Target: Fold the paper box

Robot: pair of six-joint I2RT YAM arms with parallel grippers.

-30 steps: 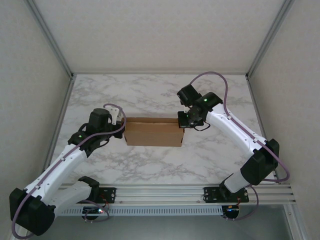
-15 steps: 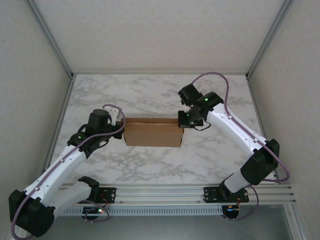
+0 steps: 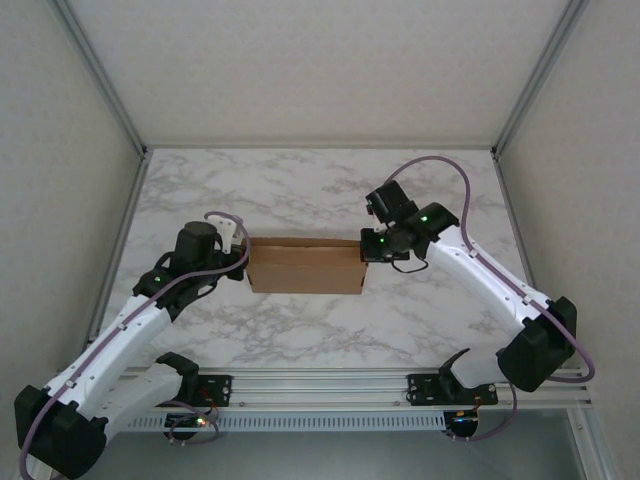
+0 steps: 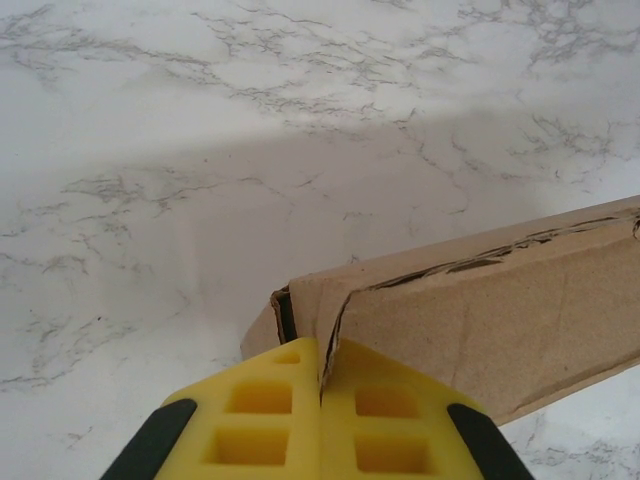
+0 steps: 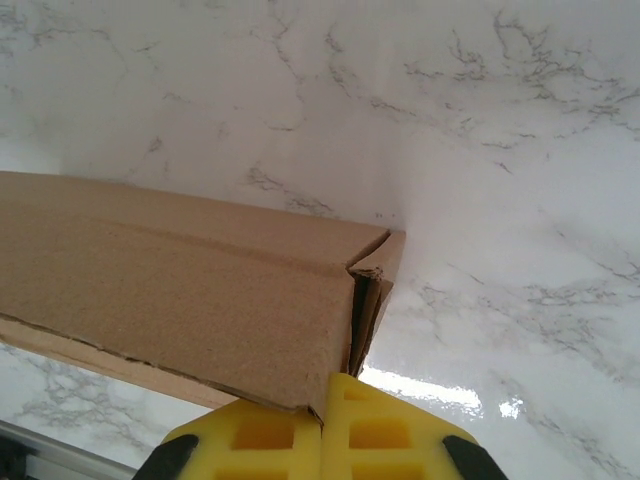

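Paper box (image 3: 305,265) is held mid-frame above the desk (image 3: 290,190), long axis running left-right. Left gripper (image 3: 241,258) is sitting at its left end and right gripper (image 3: 366,250) at its right end. Both are showing fingers nearly together, clamping the cardboard.

The right arm has swung outward: its elbow now sits lower and nearer the right wall, and its purple cable arches lower. The right hand (image 3: 365,250) has drifted slightly toward the near edge along the right end of the paper box (image 3: 305,268). The left arm's elbow has dropped slightly.
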